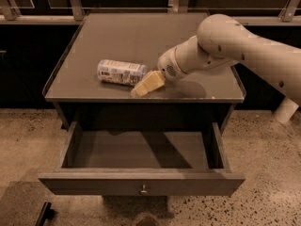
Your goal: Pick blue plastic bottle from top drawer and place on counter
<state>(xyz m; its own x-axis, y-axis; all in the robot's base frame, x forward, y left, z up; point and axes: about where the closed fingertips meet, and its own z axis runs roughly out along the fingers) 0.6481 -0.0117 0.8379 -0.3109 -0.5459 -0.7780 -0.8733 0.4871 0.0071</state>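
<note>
The blue plastic bottle (120, 72) lies on its side on the counter (141, 36), near the front edge and left of centre. My gripper (146, 84) is low over the counter at the bottle's right end, touching or nearly touching it; the arm reaches in from the right. The top drawer (141, 149) is pulled open below the counter. Its dark interior shows nothing inside, and its round knob (143, 189) is at the front centre.
The counter has a thin raised rim (59, 65) along its sides. Dark cabinets and metal rails run behind it. A speckled floor (263, 145) surrounds the cabinet. A white cylindrical part (286, 109) stands at the right, and a dark object (44, 213) lies on the floor at bottom left.
</note>
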